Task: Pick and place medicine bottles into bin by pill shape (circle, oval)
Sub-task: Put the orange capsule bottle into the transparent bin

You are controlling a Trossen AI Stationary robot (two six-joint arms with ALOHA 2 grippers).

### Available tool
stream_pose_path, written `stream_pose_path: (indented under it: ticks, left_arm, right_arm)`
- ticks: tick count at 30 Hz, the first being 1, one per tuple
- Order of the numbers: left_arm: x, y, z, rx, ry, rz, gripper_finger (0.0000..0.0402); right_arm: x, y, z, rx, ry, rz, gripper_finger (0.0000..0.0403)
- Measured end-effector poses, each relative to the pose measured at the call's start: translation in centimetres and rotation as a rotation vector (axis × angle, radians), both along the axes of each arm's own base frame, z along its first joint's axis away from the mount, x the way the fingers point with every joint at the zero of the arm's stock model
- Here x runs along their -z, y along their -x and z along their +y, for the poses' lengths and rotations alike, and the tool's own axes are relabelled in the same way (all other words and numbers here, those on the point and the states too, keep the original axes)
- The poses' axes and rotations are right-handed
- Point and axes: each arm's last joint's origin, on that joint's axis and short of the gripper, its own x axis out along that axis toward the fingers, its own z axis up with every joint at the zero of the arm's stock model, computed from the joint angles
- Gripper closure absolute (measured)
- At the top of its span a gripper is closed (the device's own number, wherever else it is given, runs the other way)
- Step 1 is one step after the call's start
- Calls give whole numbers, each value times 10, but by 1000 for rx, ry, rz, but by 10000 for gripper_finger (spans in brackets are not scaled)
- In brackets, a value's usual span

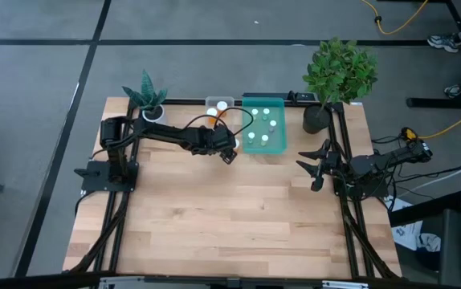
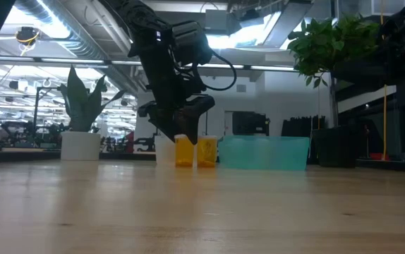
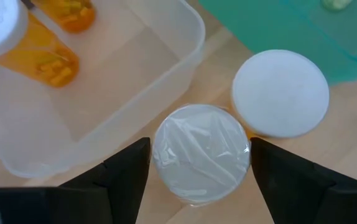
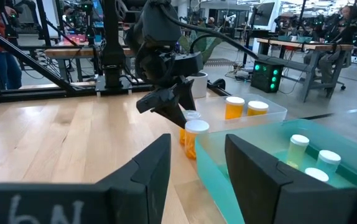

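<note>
- Two fingers of the left gripper [image 3: 197, 180] stand wide apart, one either side of an upright orange bottle [image 3: 201, 151] – its cap lies dead centre between them, directly below.
- That bottle stands on the table just outside the clear bin [image 1: 217, 107]; a second one [image 3: 280, 92] is at its side, touching or nearly so, toward the teal bin [image 1: 264, 142].
- Bottle's long axis is vertical, so I judge a straight descent and a squeeze should take it – the neighbour crowds one finger's path.
- Clear bin already holds orange bottles; teal bin holds pale ones.
- Right gripper [image 1: 315, 167] waits open, well apart at the table's right edge; the left arm is much nearer.
</note>
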Motion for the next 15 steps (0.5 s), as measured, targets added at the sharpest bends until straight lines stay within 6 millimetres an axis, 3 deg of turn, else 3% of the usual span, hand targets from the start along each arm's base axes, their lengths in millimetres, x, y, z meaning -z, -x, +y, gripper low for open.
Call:
stream_pose_path:
  ticks: [11,15]
  left_arm:
    - [0,0,-2,41,39,-1,216]
    - [-6,1,-5,90,90,-15,221]
  right_arm:
    - [0,0,0,0,0,0,249]
    - [0,0,0,0,1,1,249]
